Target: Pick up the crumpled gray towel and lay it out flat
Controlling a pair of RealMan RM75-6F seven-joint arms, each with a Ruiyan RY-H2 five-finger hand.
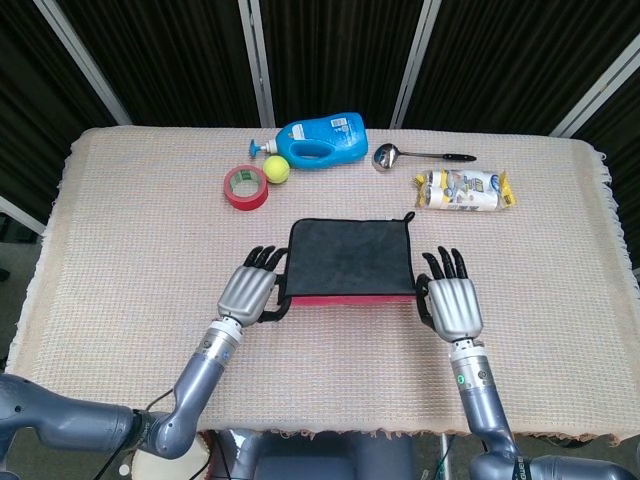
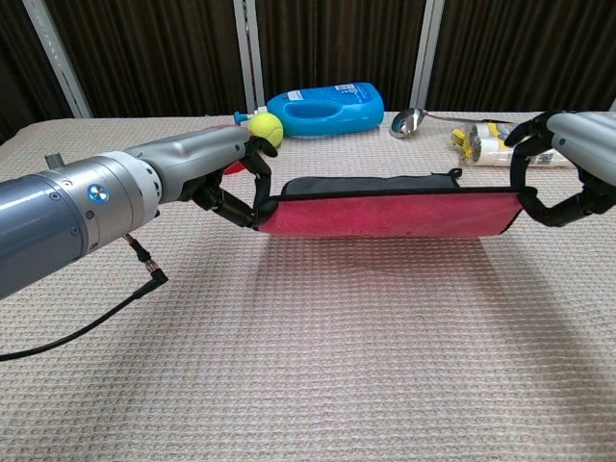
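The towel (image 1: 350, 255) is dark gray on top and red underneath (image 2: 385, 214). It is stretched out between my two hands, its far part lying on the tablecloth and its near edge held slightly above it. My left hand (image 1: 252, 293) pinches the near left corner. My right hand (image 1: 450, 303) pinches the near right corner. In the chest view the left hand (image 2: 236, 183) and right hand (image 2: 563, 178) hold the red edge taut just over the table.
Behind the towel lie a red tape roll (image 1: 245, 187), a yellow ball (image 1: 276, 170), a blue detergent bottle (image 1: 322, 141), a metal ladle (image 1: 420, 156) and a wrapped packet (image 1: 466, 190). The beige woven cloth (image 1: 130, 260) covers the table.
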